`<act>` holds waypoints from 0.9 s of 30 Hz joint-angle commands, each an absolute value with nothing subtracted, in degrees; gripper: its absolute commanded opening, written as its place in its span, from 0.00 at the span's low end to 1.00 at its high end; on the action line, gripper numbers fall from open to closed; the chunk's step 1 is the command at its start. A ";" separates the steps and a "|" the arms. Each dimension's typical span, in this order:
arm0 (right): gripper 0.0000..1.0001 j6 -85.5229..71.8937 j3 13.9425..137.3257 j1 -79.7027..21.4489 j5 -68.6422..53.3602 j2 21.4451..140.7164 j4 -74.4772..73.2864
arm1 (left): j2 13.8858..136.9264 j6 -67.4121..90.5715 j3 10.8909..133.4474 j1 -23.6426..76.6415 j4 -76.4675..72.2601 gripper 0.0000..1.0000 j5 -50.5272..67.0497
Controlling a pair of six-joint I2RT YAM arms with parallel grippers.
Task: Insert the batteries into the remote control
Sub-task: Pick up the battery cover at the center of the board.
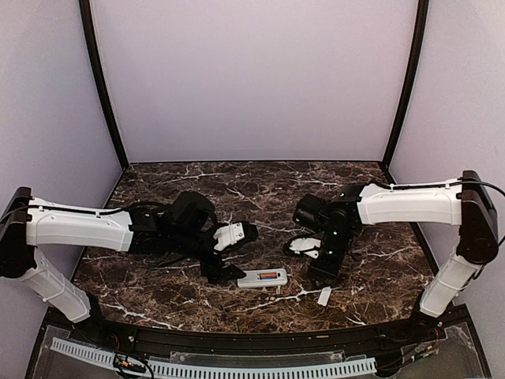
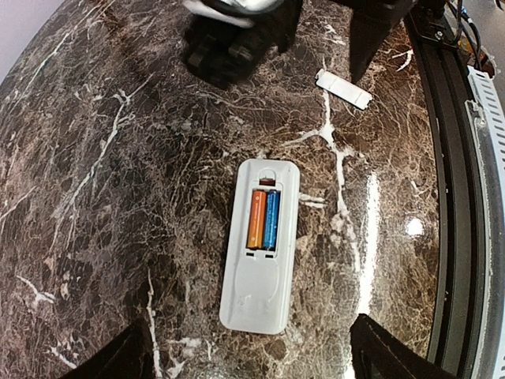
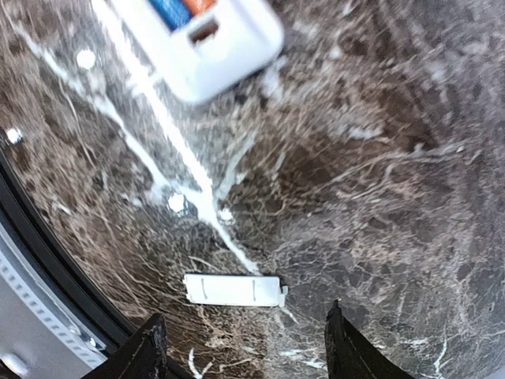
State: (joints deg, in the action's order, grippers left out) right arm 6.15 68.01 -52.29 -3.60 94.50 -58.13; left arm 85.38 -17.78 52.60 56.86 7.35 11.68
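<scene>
Top view: the remote (image 1: 263,278) lies bay-up, with the left gripper (image 1: 223,274) at its 9 o'clock, the right gripper (image 1: 322,272) at 3 and the loose cover (image 1: 324,295) at 4.

Left wrist: both batteries (image 2: 263,219) sit in the bay. The left fingers (image 2: 118,359) are wide apart and empty, and a stray nudge could jolt the uncovered cells loose.

Right wrist: the right fingers (image 3: 347,347) are spread and empty, straddling the cover, with the remote at 11. That thin, flat cover may skid away when pinched.
</scene>
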 commanded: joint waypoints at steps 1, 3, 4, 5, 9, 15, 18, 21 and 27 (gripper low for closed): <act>0.64 15.07 63.44 -53.81 0.42 95.79 -57.90 | 81.25 -18.15 50.04 57.13 7.00 0.86 9.46; 0.63 14.98 64.51 -54.15 1.78 97.02 -58.00 | 81.04 -18.26 49.95 57.14 7.10 0.86 9.32; 0.62 14.58 64.81 -54.14 2.54 97.60 -57.97 | 81.13 -18.19 50.11 57.13 7.29 0.86 9.19; 0.61 14.37 64.52 -54.14 3.19 98.06 -57.77 | 81.12 -18.08 50.39 57.15 7.64 0.85 8.80; 0.60 14.52 63.35 -54.14 4.60 101.43 -57.29 | 80.97 -18.25 50.20 57.34 7.93 0.85 8.16; 0.51 14.13 62.97 -54.14 4.68 102.31 -57.78 | 81.13 -18.70 50.27 57.75 8.76 0.85 7.10; 0.42 14.62 63.12 -54.14 4.87 102.25 -57.31 | 81.02 -18.87 49.66 57.82 7.83 0.85 7.11; 0.33 14.53 63.41 -54.14 4.64 103.34 -57.22 | 81.50 -18.70 49.81 57.88 7.81 0.85 7.05; 0.17 14.71 63.27 -54.14 4.59 103.42 -57.30 | 81.93 -18.73 49.92 57.92 8.52 0.85 6.45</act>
